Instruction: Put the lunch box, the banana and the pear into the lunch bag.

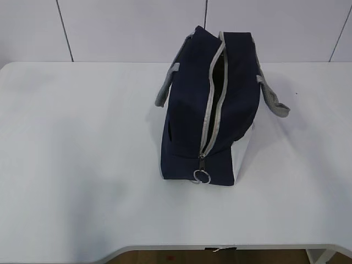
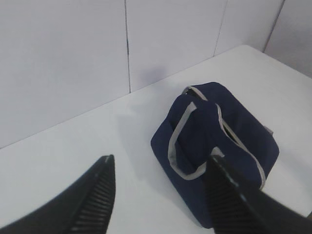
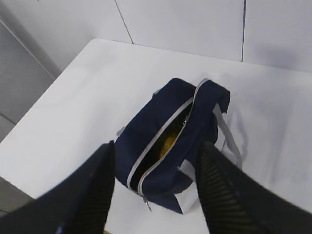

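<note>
1. White table (image 1: pixel 82 165) fills most of the exterior view, with pale wall panels along the top of the frame and the table's near edge low in the frame.
2. Centre-right of that view stands the lunch bag (image 1: pixel 187 110), its grey zipper (image 1: pixel 212 99) parted along the top and the ring pull (image 1: pixel 202 176) hanging at the near end.
3. Through the opening, the right wrist view shows something yellow (image 3: pixel 168 139) inside; whether banana or pear I cannot tell. No lunch box, banana or pear lies on the visible table, so packing looks done or nearly so.
4. Left gripper (image 2: pixel 158 195) and right gripper (image 3: pixel 153 190) both hang high and out to the sides, away from the bag, fingers spread wide, holding nothing.
5. Risk: the slit is narrow, so a descending finger could snag the zipper edge or a grey handle (image 1: pixel 273 99) and tip the soft bag.
6. Room is generous left and right of the bag; the far wall sits just behind it.
</note>
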